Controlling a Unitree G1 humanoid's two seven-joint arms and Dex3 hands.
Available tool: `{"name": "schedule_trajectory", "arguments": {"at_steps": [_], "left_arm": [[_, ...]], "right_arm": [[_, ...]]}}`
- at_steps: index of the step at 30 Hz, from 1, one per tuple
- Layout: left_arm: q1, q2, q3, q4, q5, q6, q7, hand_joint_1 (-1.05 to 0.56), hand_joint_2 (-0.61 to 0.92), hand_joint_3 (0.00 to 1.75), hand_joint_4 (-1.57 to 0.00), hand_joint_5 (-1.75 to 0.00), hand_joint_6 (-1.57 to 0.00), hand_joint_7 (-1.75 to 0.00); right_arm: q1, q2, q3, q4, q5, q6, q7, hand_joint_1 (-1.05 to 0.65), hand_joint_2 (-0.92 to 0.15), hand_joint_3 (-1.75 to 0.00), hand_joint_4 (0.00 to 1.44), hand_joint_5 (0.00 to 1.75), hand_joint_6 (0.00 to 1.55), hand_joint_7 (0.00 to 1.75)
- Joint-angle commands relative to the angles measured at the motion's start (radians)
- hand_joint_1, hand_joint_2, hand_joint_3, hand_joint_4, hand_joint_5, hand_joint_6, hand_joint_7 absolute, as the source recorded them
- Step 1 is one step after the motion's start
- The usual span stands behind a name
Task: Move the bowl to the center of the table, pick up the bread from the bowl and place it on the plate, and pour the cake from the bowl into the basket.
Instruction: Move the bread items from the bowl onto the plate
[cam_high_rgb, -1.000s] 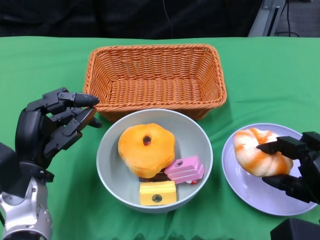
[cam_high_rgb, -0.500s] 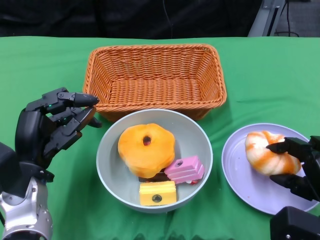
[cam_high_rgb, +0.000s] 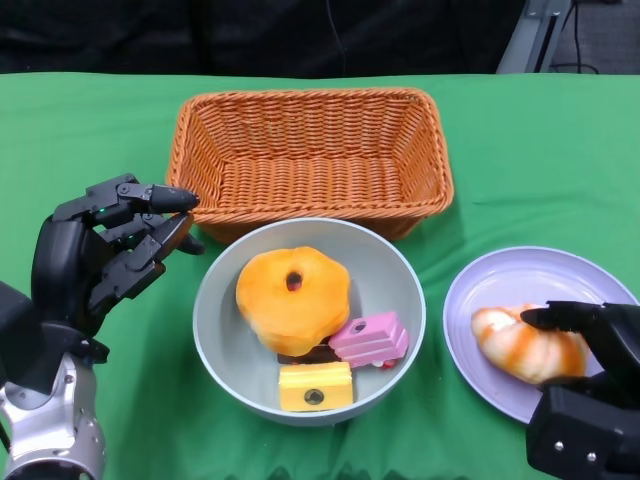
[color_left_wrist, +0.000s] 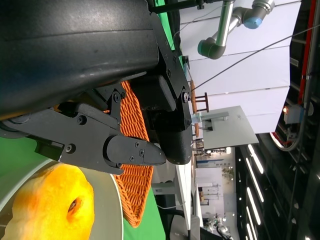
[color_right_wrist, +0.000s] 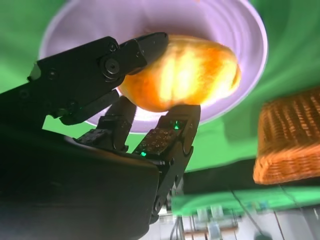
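The grey bowl (cam_high_rgb: 395, 275) stands in the middle of the table, just in front of the wicker basket (cam_high_rgb: 310, 150). In it lie a round orange bread (cam_high_rgb: 292, 297), a pink cake (cam_high_rgb: 370, 338) and a yellow cake (cam_high_rgb: 315, 386). An orange-and-white bread (cam_high_rgb: 525, 345) lies low on the lavender plate (cam_high_rgb: 520, 280) at the right. My right hand (cam_high_rgb: 590, 345) is letting go of it, fingers (color_right_wrist: 165, 135) opening beside the bread (color_right_wrist: 185, 70) on the plate (color_right_wrist: 100, 20). My left hand (cam_high_rgb: 105, 250) hovers left of the bowl, fingers closed and holding nothing.
A green cloth covers the table. The basket (color_right_wrist: 290, 140) has nothing in it and nearly touches the bowl's far rim. In the left wrist view, the left hand (color_left_wrist: 125, 145) is near the basket (color_left_wrist: 135, 125) and the orange bread (color_left_wrist: 50, 205).
My right hand has lowered the orange-and-white bread down and toward the near side of the plate. The left hand and the bowl have not moved.
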Motion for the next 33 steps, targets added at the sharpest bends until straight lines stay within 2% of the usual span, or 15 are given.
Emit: {"name": "schedule_trajectory", "arguments": {"at_steps": [1,4,6,12,16,22,26,29,33], "left_arm": [[-0.003,0.021,0.003,-0.001,0.011,-0.010,0.013,-0.23,0.92,0.25,-0.85,-1.29,-1.03,-0.63],[-0.005,0.019,0.007,0.002,0.002,-0.001,0.004,-0.22,0.92,0.26,-0.84,-1.32,-1.01,-0.70],[-0.005,0.019,0.008,0.000,0.002,0.006,0.007,-0.24,0.92,0.26,-0.85,-1.33,-1.01,-0.71],[-0.003,0.018,0.006,-0.004,0.014,-0.006,0.016,-0.22,0.92,0.27,-0.83,-1.37,-0.98,-0.78],[-0.002,0.018,0.007,-0.008,0.011,-0.001,0.016,-0.22,0.92,0.27,-0.83,-1.37,-0.98,-0.79],[0.001,0.020,0.008,-0.012,0.008,-0.001,0.012,-0.23,0.92,0.26,-0.84,-1.37,-0.97,-0.81],[0.000,0.021,0.008,-0.012,0.007,0.004,0.011,-0.24,0.92,0.26,-0.84,-1.37,-0.97,-0.81],[-0.006,0.021,0.009,0.002,0.009,-0.006,0.008,-0.23,0.92,0.26,-0.84,-1.37,-0.97,-0.81],[-0.007,0.019,0.005,0.008,0.019,-0.013,0.018,-0.24,0.92,0.27,-0.84,-1.37,-0.97,-0.82]], "right_arm": [[0.032,-0.041,0.011,-0.099,-0.012,0.060,0.109,-0.27,-0.87,0.00,0.69,0.01,0.66,0.00],[0.051,-0.061,0.020,-0.204,-0.035,0.131,0.231,-0.33,-0.88,-0.01,0.51,0.00,0.53,0.00],[0.057,-0.074,0.027,-0.260,-0.053,0.171,0.300,-0.35,-0.87,0.00,0.43,0.00,0.48,0.00],[0.054,-0.101,0.043,-0.368,-0.084,0.252,0.468,-0.43,-0.87,-0.01,0.29,0.00,0.37,0.00],[0.052,-0.103,0.042,-0.397,-0.082,0.286,0.524,-0.48,-0.88,0.00,0.24,0.00,0.34,0.00],[0.063,-0.094,0.028,-0.432,-0.071,0.302,0.533,-0.54,-0.88,0.00,0.23,0.00,0.34,0.00],[0.101,-0.065,-0.013,-0.499,-0.014,0.244,0.443,-0.50,-0.87,0.00,0.33,0.04,0.38,0.01],[0.121,-0.043,-0.044,-0.581,0.046,0.236,0.440,-0.50,-0.87,0.00,0.36,0.05,0.38,0.01],[0.141,-0.017,-0.061,-0.665,0.086,0.176,0.392,-0.53,-0.85,0.00,0.44,0.08,0.43,0.03]]}}
